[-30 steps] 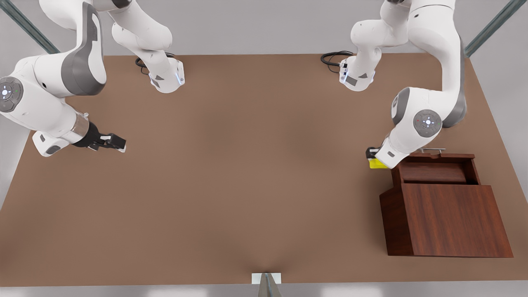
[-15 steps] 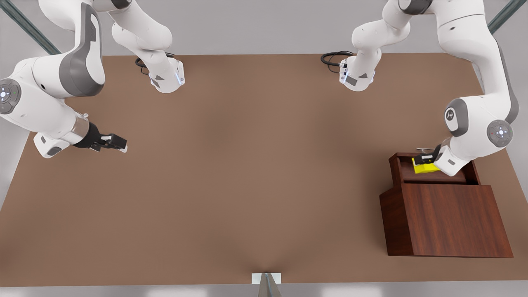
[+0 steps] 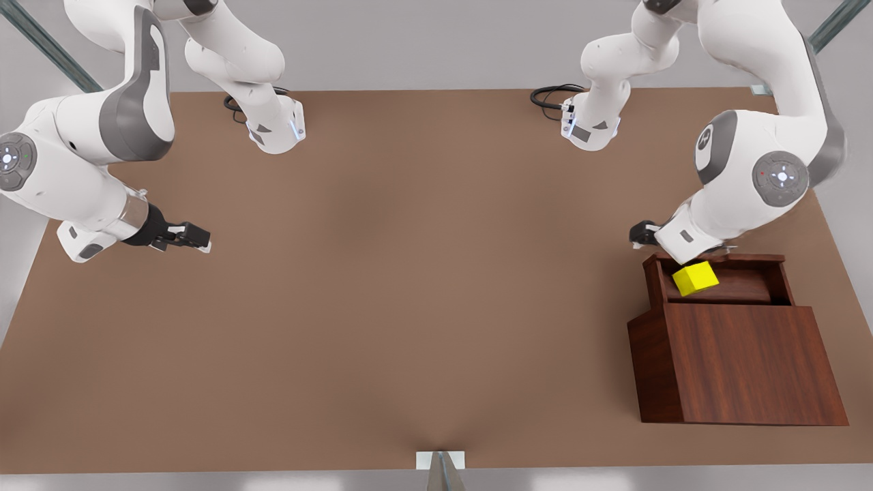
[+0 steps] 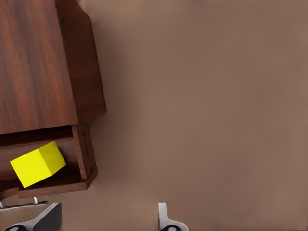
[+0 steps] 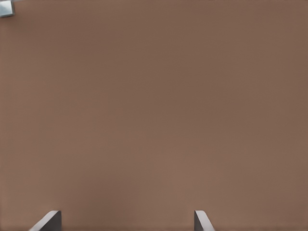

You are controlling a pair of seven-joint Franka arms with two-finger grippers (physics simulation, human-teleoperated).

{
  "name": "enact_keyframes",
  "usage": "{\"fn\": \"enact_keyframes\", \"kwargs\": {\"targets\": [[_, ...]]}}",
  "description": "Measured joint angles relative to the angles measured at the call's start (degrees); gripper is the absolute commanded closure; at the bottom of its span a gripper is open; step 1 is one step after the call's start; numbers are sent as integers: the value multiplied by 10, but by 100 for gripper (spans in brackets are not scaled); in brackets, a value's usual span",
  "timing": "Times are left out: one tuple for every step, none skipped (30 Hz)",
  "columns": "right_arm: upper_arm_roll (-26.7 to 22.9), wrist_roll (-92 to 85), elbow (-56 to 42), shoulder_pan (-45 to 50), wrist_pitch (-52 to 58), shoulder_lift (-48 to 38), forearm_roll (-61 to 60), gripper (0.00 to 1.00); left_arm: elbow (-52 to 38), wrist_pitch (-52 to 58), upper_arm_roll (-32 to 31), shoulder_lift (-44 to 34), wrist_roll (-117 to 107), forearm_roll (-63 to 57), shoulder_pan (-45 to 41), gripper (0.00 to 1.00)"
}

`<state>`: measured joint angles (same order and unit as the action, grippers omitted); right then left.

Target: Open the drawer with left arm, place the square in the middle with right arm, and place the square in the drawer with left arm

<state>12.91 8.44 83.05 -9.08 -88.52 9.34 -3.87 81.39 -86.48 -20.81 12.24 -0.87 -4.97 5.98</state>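
Since the yellow cube (image 3: 695,278) already lies inside the pulled-out drawer (image 3: 719,281) and nothing is gripping it, you can judge the last step, placing the square in the drawer, as all but finished; what remains is only to draw the left arm clear, and that calls for a lift straight away from the box without catching the drawer's front rim or its thin silver bar handle (image 3: 728,247). Nearest you in the front view stands the dark wood-grain box (image 3: 743,365), on the front view's right side, with the open drawer just behind it. Above the drawer's far edge hangs the left gripper (image 3: 641,234), and the left wrist view shows its fingers (image 4: 48,217) spread wide and empty, with the cube (image 4: 38,163) resting tilted in the drawer (image 4: 57,161) beside the drawer's side wall. That wrist view gives you the cube's seat against the wall, which the front view shows too. Well apart, on the front view's left, the right gripper (image 3: 198,237) waits over bare brown tabletop (image 3: 409,273); its wrist view shows its fingers (image 5: 48,220) parted over plain table, holding nothing
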Motion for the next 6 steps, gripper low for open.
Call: {"fn": "enact_keyframes", "kwargs": {"targets": [[0, 0, 0, 0, -1, 0, 0, 0, -14, 15, 2, 0, -1, -4, -19, 0], [0, 0, 0, 0, 0, 0, 0, 0, -16, 16, 4, 4, -4, -10, -30, 0], [0, 0, 1, 0, 0, 0, 0, 0, -16, 16, 4, 7, -4, -17, -39, 0], [0, 0, 1, 0, 0, 0, 0, 0, -16, 16, 4, 7, -4, -23, -39, 0], [0, 0, 1, 0, 0, 0, 0, 0, -17, 17, 4, 7, -4, -27, -36, 0], [0, 0, 1, 0, 0, 0, 0, 0, -17, 17, 4, 7, -4, -31, -37, 0]]}}
